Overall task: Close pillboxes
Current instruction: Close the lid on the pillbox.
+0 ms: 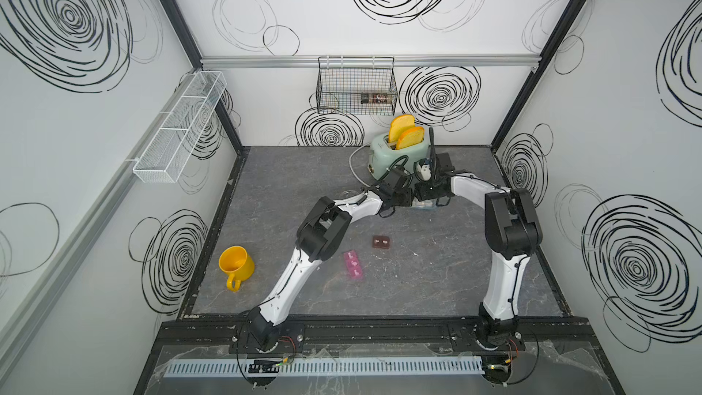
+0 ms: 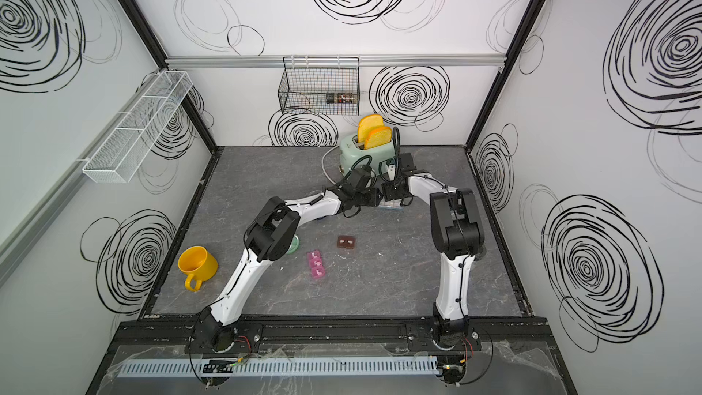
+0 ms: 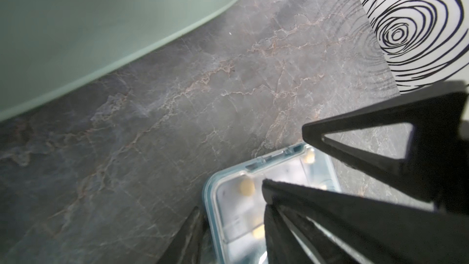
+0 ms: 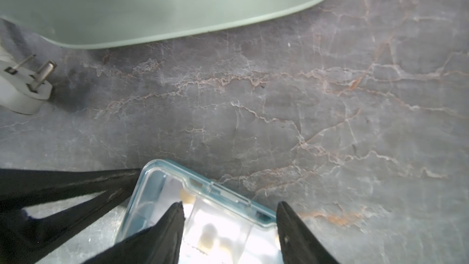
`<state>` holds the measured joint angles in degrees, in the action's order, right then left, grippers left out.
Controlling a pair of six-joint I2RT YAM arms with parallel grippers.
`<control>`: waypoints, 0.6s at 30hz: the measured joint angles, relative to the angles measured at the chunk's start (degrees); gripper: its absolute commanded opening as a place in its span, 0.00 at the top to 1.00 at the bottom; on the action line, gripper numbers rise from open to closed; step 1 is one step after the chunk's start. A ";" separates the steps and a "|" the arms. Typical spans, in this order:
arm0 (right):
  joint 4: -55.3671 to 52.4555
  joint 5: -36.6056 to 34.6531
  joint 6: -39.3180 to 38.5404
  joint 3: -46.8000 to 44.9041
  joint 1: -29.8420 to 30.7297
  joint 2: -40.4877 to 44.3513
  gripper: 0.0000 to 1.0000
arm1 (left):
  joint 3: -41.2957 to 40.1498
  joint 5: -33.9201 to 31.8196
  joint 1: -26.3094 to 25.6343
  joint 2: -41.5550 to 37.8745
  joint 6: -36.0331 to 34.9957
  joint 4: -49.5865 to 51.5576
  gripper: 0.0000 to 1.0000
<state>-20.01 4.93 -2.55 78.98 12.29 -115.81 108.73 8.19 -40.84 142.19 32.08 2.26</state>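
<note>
Clear-blue plastic box (image 4: 157, 184), probably light, stiff and slick, lies under the left gripper (image 3: 229, 195) and right gripper (image 4: 228, 203), jaws apart on both; press beside its latch (image 3: 256, 165).

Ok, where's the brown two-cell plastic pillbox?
In both top views the brown two-cell pillbox lies centrally on the grey table, just back-right of the pink three-cell strip.

Back: we find the toaster (image 1: 395, 157) toward the rear of the table (image 1: 437, 279), its plug (image 4: 22, 90) beside it.
Centre: the rectangular pillbox (image 4: 162, 186) lies before the toaster, apart from it.
Front: we note the two-cell pillbox (image 1: 381, 242) right of the strip pillbox (image 1: 353, 265); mug (image 1: 236, 264) far left.
</note>
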 measured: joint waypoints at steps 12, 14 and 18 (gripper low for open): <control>-0.92 -0.94 -0.37 -4.24 -0.42 3.74 0.44 | -0.52 -0.02 -0.09 0.00 0.02 -1.14 0.57; -1.29 -1.09 -0.37 -4.24 -0.44 3.80 0.47 | -0.52 -0.02 -0.09 0.00 0.02 -1.14 0.57; -1.84 -1.62 -0.33 -4.35 -0.13 3.96 0.57 | -0.52 -0.02 -0.11 0.00 0.00 -1.14 0.57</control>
<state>-21.85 3.31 -2.87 74.63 12.16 -111.85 108.20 8.16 -40.95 142.19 32.08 1.13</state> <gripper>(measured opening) 0.468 0.435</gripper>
